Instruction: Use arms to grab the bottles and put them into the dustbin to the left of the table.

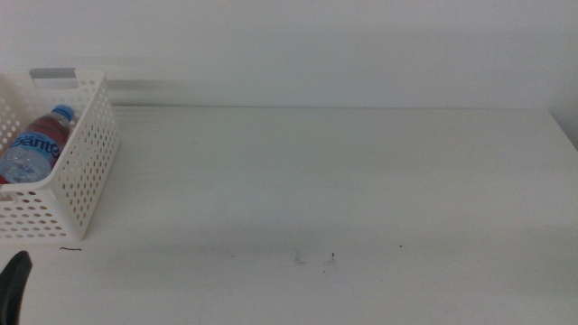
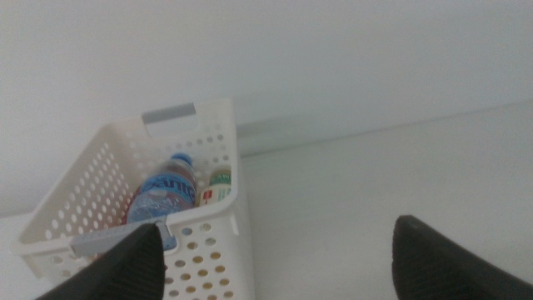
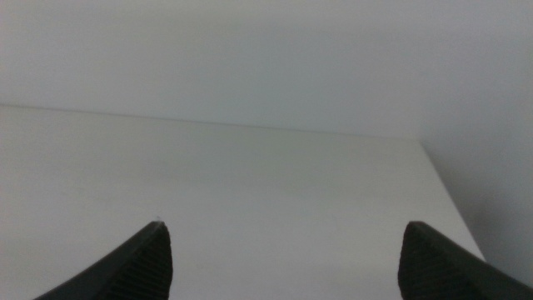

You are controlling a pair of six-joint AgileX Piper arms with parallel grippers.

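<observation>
Surface: white table [image 1: 361, 190] with a few small dark specks near its front edge, backed by a plain pale wall.
Dustbin: one white perforated dustbin [image 1: 86, 171] stands at the table's left end, a grey strip on its far rim.
Bottles, count: one water bottle [image 1: 34, 144] with a blue cap and blue label lies inside the dustbin, cap toward the far rim; one tea bottle [image 2: 218, 185] with a green label lies beside it, also inside.
Red item: a sliver of red shows at the water bottle's side in the dustbin; too little shows to say what it is.
Tabletop load: all the bottles in view are inside the dustbin.
Left gripper: one, the left gripper [image 2: 275, 258], raised over the table's front-left corner, near the dustbin; its two dark jaws are spread wide with only air between them.
Right gripper: one, the right gripper [image 3: 283, 258], over bare table toward the right end; jaws likewise spread wide, holding nothing.
Middle view only: the whole tabletop, the specks, and one dark fingertip of the left gripper at the bottom-left corner; the right gripper is out of this view.
Left wrist view only: the tea bottle, and a second grey strip on the dustbin's near rim.
Right wrist view: the table's far right corner and the wall.
</observation>
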